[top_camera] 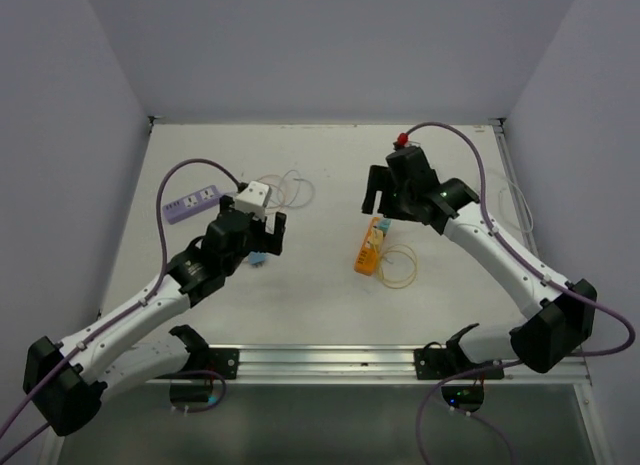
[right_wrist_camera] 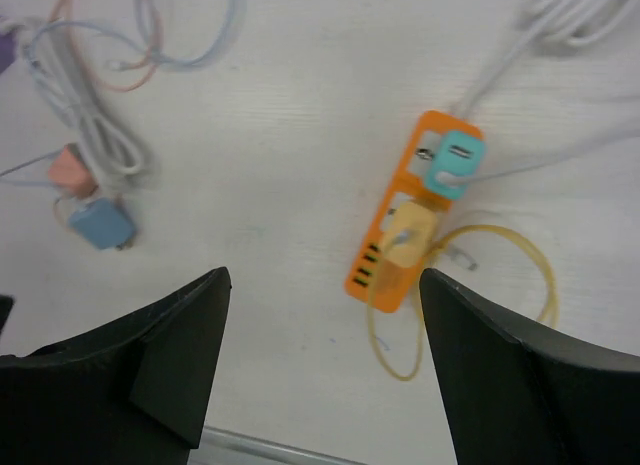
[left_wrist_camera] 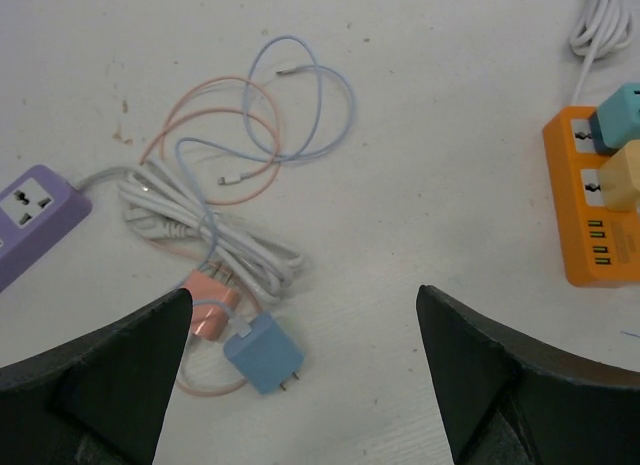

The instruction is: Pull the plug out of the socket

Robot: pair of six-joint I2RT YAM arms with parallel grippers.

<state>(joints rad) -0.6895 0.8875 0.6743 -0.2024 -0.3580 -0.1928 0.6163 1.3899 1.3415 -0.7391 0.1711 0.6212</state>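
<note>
An orange power strip [top_camera: 368, 251] lies mid-table with a teal plug [right_wrist_camera: 455, 161] and a yellow plug [right_wrist_camera: 411, 235] seated in it; a yellow cable [right_wrist_camera: 520, 247] loops from it. My right gripper [right_wrist_camera: 325, 285] is open and empty, hovering above the table left of the strip, just behind it in the top view [top_camera: 386, 205]. My left gripper [left_wrist_camera: 303, 320] is open and empty above a loose blue plug [left_wrist_camera: 263, 352] and pink plug [left_wrist_camera: 210, 299], both lying unplugged. The orange strip [left_wrist_camera: 596, 225] shows at the right edge of the left wrist view.
A purple power strip [top_camera: 192, 202] lies at the back left, with a coiled white cord [left_wrist_camera: 205, 230] and thin pink and blue cables [left_wrist_camera: 290, 125] beside it. More white cord [right_wrist_camera: 575, 10] lies beyond the orange strip. Walls close the table on three sides.
</note>
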